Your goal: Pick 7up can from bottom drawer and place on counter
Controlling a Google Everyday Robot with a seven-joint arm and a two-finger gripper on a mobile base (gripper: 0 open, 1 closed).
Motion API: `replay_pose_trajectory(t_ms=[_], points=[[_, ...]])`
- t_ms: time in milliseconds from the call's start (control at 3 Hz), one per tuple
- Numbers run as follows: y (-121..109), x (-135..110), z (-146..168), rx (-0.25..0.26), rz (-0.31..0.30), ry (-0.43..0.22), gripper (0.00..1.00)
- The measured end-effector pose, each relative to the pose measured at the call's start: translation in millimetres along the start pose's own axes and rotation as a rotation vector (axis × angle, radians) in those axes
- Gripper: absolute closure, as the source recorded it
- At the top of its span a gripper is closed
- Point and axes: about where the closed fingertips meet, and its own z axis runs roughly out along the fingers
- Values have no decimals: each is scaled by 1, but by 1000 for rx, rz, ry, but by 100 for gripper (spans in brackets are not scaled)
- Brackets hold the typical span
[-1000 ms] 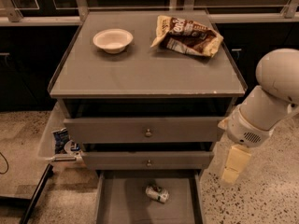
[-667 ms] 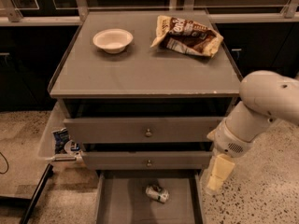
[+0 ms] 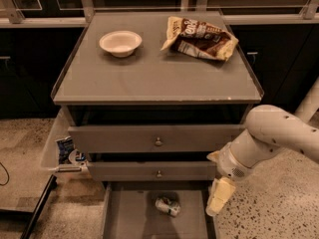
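Observation:
The 7up can (image 3: 167,205), silver-white and green, lies on its side on the grey floor of the open bottom drawer (image 3: 134,223), near its back. My gripper (image 3: 220,198) hangs at the drawer's right edge, to the right of the can and a little above it, apart from it. The white arm reaches in from the right. The counter (image 3: 154,76) is the grey cabinet top above.
A white bowl (image 3: 120,42) and a brown and cream snack bag (image 3: 200,38) sit on the counter. Two upper knobbed drawers (image 3: 158,141) stick out slightly above the bottom drawer. A clear bin with items (image 3: 67,151) hangs on the cabinet's left side.
My arm and gripper have moved left and down, from beside the cabinet's right side toward the bottom drawer's right edge. The can has not moved.

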Motion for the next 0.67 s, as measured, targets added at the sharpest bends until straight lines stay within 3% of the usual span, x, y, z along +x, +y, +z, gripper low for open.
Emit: replay_pose_trajectory(t_ms=[333,667], points=[[0,0,0,0,0,0,0],[-2,2,11,46,-12,-34,0]])
